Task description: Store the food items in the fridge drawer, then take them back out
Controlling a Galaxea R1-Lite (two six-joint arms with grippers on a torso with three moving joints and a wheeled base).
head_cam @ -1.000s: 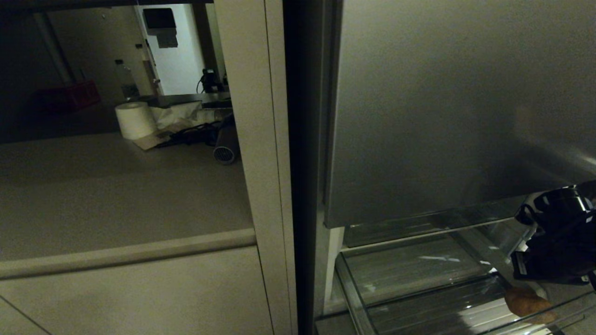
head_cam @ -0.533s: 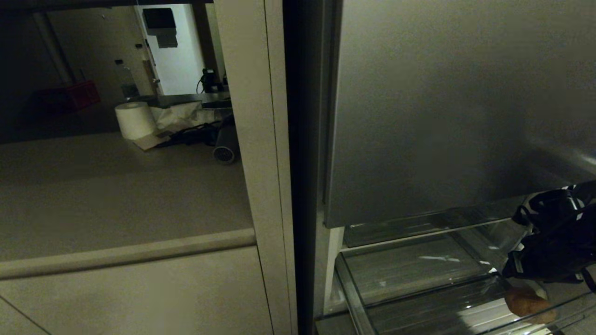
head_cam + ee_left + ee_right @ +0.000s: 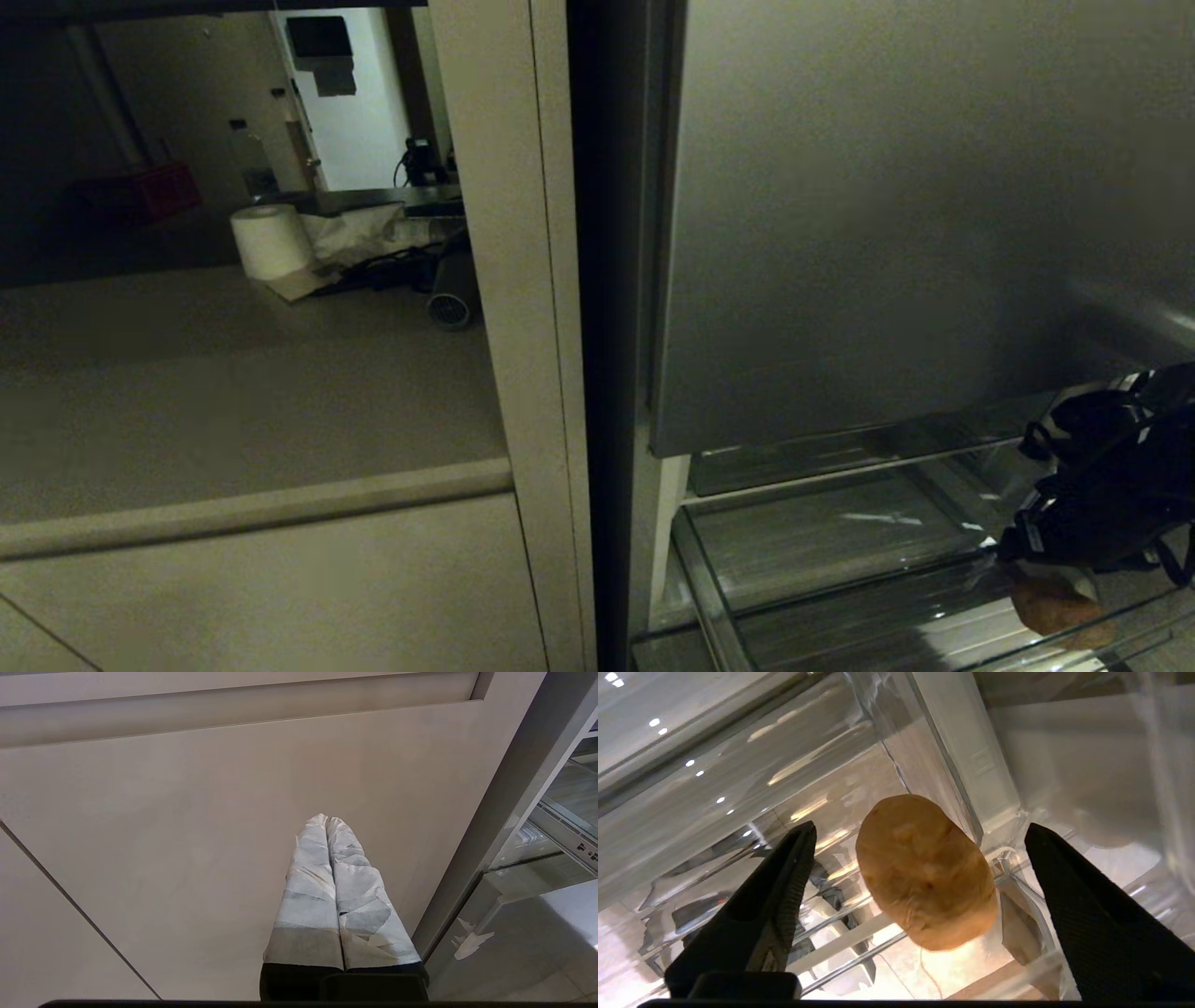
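The food item (image 3: 1060, 607), a rounded orange-brown lump, lies on the ribbed floor of the clear fridge drawer (image 3: 840, 635) near its right end. My right gripper (image 3: 1027, 558) hangs just above it. In the right wrist view the right gripper (image 3: 920, 829) is open, its black fingers (image 3: 784, 896) wide on either side of the food item (image 3: 924, 872) without touching it. The drawer's clear wall (image 3: 934, 756) runs behind the lump. My left gripper (image 3: 325, 819) is shut on nothing, its taped fingers pressed together in front of a beige cabinet panel.
The grey steel fridge door (image 3: 887, 233) hangs above the drawer. A shallower clear tray (image 3: 822, 532) sits behind and above it. Left of the fridge a beige counter (image 3: 233, 392) carries a paper roll (image 3: 271, 241) and dark clutter.
My right gripper has sunk and shifted a little left, closer over the food item. The food item lies where it was.
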